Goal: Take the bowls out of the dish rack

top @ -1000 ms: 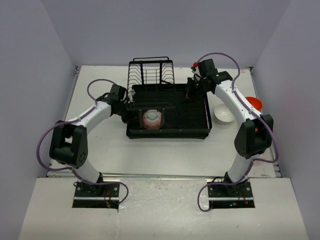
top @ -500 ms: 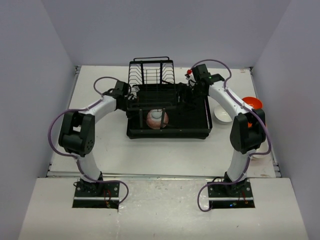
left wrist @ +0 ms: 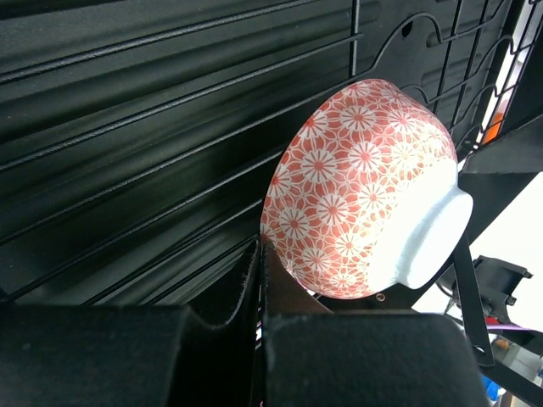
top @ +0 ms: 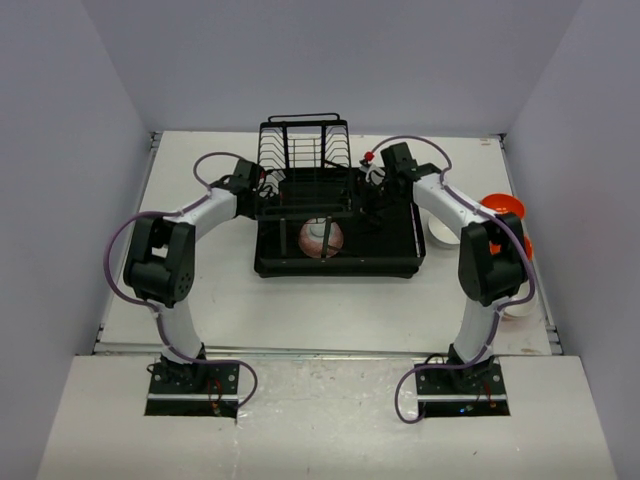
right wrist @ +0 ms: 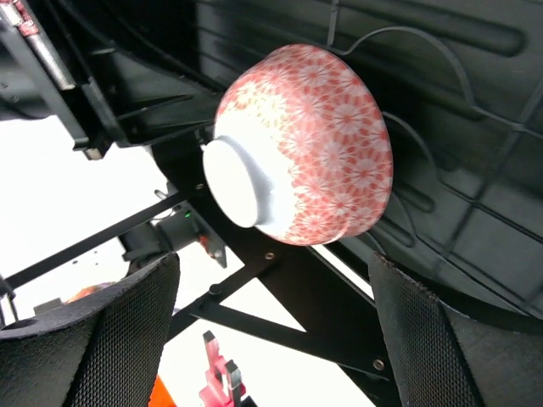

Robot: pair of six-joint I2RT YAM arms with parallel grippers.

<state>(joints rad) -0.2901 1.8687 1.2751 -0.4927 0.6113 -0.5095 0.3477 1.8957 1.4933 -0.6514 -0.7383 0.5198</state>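
While its fingers stand spread wide, the right gripper [right wrist: 271,280] faces the pink patterned bowl [right wrist: 314,140] at twelve o'clock, tipped in the dish rack [top: 390,255]. The left gripper [left wrist: 261,280], pressed shut, sits at the bowl's seven o'clock. Closing on that rounded wall could squirt it away.

Black dish rack [top: 330,268] mid-surface [top: 330,305]; upright wire section [top: 303,148] at its 12 o'clock end. One pink-patterned bowl [top: 322,238] lies in the tray, near centre. Arms: left pincer [top: 266,203] over the rack's 10 o'clock edge, right pincer [top: 374,197] at 2 o'clock; jaws unreadable from above. A white bowl [top: 442,236] sits on the surface at the rack's 3 o'clock, with an orange bowl [top: 503,206] beyond it.
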